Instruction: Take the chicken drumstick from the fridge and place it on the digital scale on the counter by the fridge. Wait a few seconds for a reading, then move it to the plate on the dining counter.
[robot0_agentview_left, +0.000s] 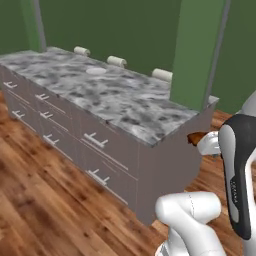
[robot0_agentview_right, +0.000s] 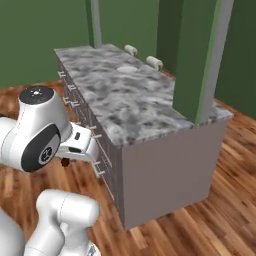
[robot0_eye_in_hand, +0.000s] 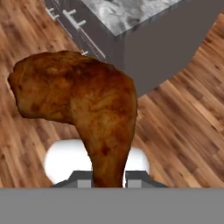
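Observation:
The reddish-brown chicken drumstick (robot0_eye_in_hand: 87, 100) looms large in the hand view, its thin end pinched between my gripper's (robot0_eye_in_hand: 109, 181) two fingertips. From the left base view the drumstick (robot0_agentview_left: 195, 136) pokes out of my gripper (robot0_agentview_left: 201, 142) just off the near corner of the dining counter (robot0_agentview_left: 125, 100), above the wooden floor. The right base view has the gripper (robot0_agentview_right: 68, 157) shut on the drumstick (robot0_agentview_right: 65, 161) beside the counter's drawer side. A white plate (robot0_agentview_left: 96, 71) lies far along the dining counter (robot0_agentview_right: 130, 100), toward its back edge. The fridge and digital scale are out of view.
A green pillar (robot0_agentview_left: 192, 50) rises from the counter's near end (robot0_agentview_right: 200, 55). Stools with white cushions (robot0_agentview_left: 116, 61) line the far side. Taupe drawers with handles (robot0_agentview_left: 95, 141) face the open wooden floor (robot0_agentview_left: 40, 210).

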